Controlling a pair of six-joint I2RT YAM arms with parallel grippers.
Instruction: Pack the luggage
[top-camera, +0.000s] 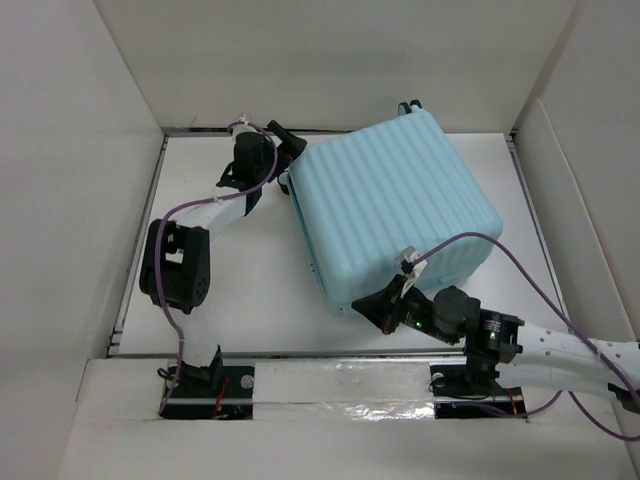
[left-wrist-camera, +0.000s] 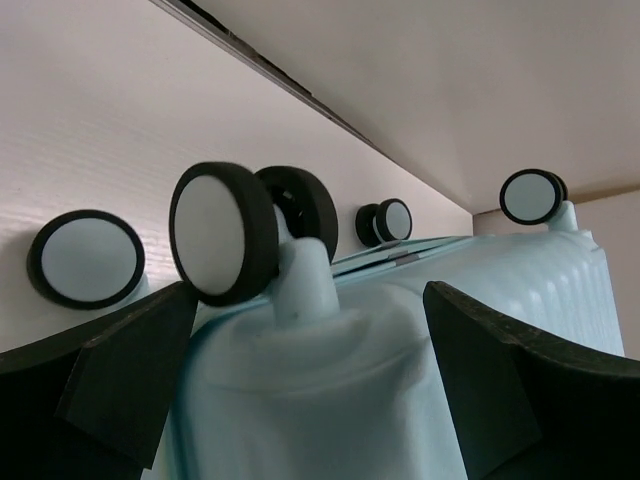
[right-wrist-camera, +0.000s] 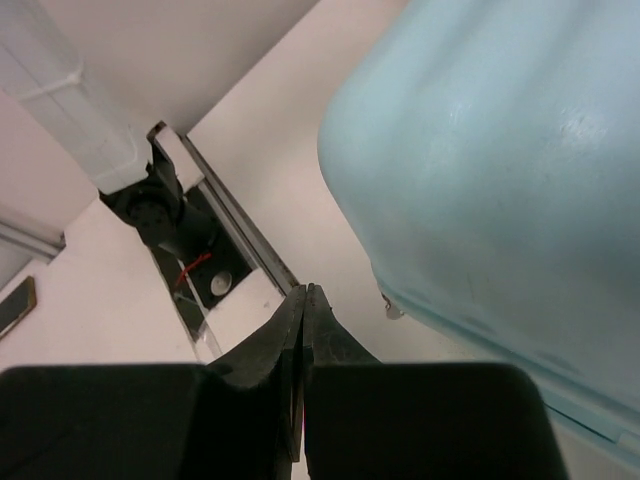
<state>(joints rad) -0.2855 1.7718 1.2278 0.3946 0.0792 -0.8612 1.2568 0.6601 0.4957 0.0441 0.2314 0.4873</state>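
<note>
The luggage (top-camera: 395, 205), a pale aqua ribbed hard-shell case, lies closed on the white table, turned at an angle. My left gripper (top-camera: 287, 148) is at its far-left corner. In the left wrist view the gripper (left-wrist-camera: 310, 300) stands open, its black pads on either side of the corner of the luggage (left-wrist-camera: 330, 390), just below a caster wheel (left-wrist-camera: 222, 232). Other wheels (left-wrist-camera: 86, 258) show behind. My right gripper (top-camera: 377, 306) sits at the near-left corner, shut on nothing (right-wrist-camera: 305, 292), with the luggage (right-wrist-camera: 500, 160) to its right.
White walls (top-camera: 90, 150) enclose the table on three sides. A metal rail (top-camera: 330, 356) runs along the near edge by the arm bases. A purple cable (top-camera: 520, 265) loops over the right arm. A small zipper pull (right-wrist-camera: 392, 309) hangs off the case's edge.
</note>
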